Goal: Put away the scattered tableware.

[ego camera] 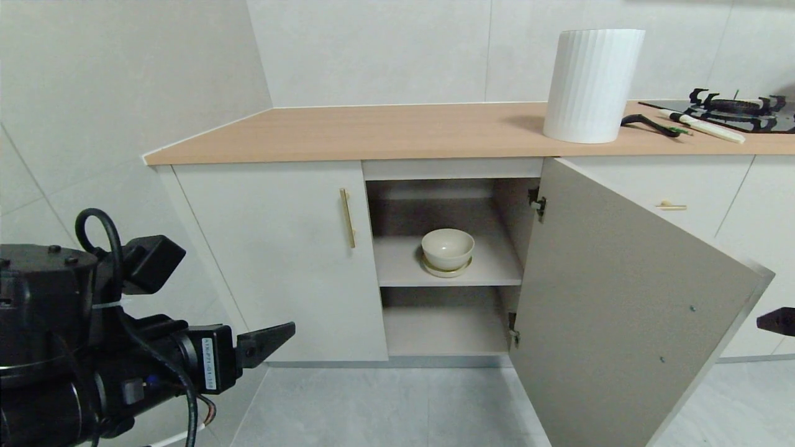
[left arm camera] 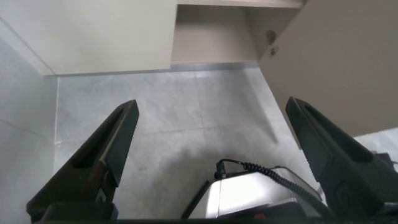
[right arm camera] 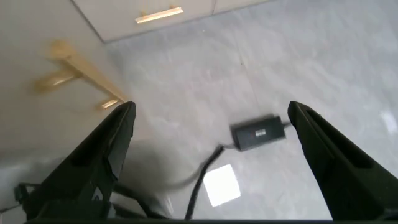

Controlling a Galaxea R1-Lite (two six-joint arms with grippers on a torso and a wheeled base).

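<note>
Head view: we find the round cream ceramic bowl [ego camera: 448,247] stowed on its plate [ego camera: 446,270] on the upper cabinet shelf [ego camera: 494,268], grey door [ego camera: 621,298] unclosed, left gripper [left arm camera: 211,107] and right gripper [right arm camera: 212,109] spread wide, empty.

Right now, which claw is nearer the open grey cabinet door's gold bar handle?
Right. The right claw hangs beside the gold bar handle; the left claw sits far off, on the door's inner side.
</note>
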